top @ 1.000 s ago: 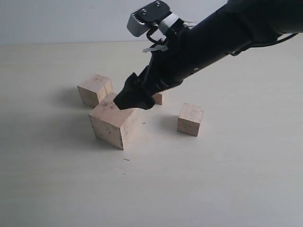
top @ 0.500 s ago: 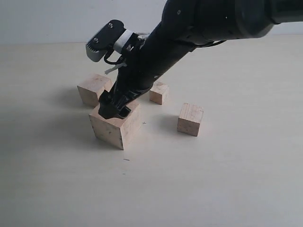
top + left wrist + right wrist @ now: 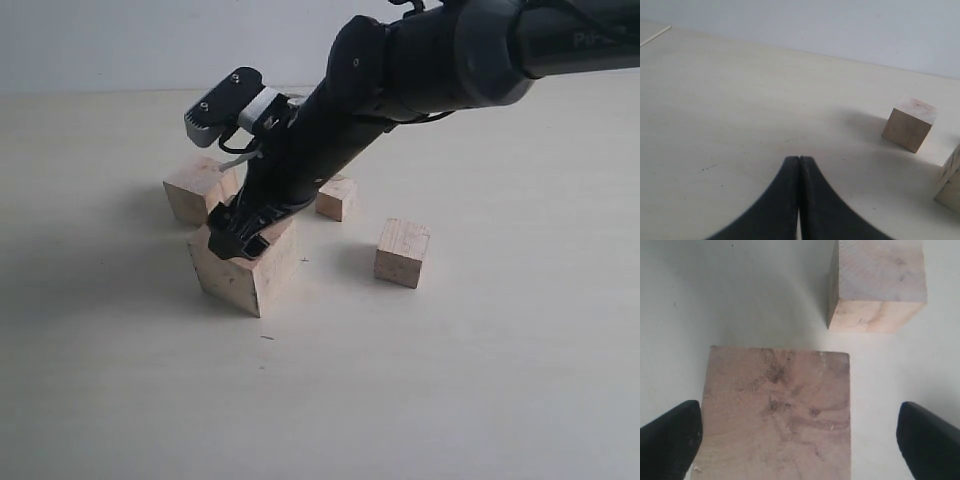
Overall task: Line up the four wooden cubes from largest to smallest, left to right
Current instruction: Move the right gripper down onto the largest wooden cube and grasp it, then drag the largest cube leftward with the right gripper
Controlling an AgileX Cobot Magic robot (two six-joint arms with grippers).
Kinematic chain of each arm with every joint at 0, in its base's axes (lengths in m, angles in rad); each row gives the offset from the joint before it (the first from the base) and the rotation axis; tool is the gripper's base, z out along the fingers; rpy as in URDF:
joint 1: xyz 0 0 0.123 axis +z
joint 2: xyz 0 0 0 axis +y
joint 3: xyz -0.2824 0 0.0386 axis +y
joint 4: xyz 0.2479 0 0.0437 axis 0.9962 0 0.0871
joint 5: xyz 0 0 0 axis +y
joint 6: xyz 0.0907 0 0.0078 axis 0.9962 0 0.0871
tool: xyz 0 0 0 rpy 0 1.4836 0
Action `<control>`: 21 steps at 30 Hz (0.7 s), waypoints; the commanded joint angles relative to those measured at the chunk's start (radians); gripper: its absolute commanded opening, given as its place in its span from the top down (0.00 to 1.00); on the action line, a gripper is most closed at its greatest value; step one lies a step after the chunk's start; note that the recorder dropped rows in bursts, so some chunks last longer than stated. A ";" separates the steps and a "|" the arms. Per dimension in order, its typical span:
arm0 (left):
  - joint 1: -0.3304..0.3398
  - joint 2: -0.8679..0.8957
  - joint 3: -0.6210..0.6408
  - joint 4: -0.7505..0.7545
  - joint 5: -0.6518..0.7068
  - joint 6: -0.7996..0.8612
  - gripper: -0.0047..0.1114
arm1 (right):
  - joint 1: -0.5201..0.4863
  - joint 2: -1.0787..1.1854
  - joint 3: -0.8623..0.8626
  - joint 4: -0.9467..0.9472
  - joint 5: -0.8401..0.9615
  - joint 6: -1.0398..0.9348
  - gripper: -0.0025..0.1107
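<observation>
— Counted how many?
— Four wooden cubes, all on the tabletop (image 3: 480, 380). Largest cube (image 3: 245, 270) near, left of centre. Second-largest cube (image 3: 198, 188) farther back and to the left, close to it but apart. Smallest cube (image 3: 337, 198) far, near the middle, partly hidden behind the arm. Third cube (image 3: 402, 252) off to the right, standing alone.
— And arms?
— Only one seen from outside: the right arm (image 3: 420, 70), black, coming in from the upper right and slanting down across the middle. Right hand (image 3: 240, 240) set over the largest cube's top, fingers spread wide on either side, not clamped on it.
— Touching?
— Cannot tell. One finger (image 3: 670, 440) right at the cube's edge, the other well clear of the opposite edge.
— Left hand?
— Left hand (image 3: 799, 165) out of the outside view. Fingers pressed together, high over the tabletop, facing the second-largest cube.
— Surface, room?
— Pale, smooth, wood-toned tabletop with a few tiny dark specks. Plain light wall (image 3: 100, 40) behind.
</observation>
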 commanded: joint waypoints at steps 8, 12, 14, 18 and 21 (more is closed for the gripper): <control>-0.003 -0.005 -0.001 -0.005 -0.003 0.003 0.96 | 0.003 0.041 0.000 0.079 0.042 0.000 0.05; -0.003 -0.005 -0.001 -0.005 -0.003 0.003 0.96 | 0.003 0.042 0.000 0.106 0.082 0.000 0.05; -0.003 -0.005 -0.001 -0.005 -0.003 0.003 0.96 | 0.003 0.042 0.000 0.111 0.086 0.000 0.05; -0.003 -0.005 -0.001 -0.005 -0.003 0.003 0.96 | 0.003 0.040 0.000 0.111 0.086 0.000 0.05; -0.003 -0.005 -0.001 -0.005 -0.003 0.003 0.96 | 0.003 0.031 0.000 0.111 0.086 0.000 0.05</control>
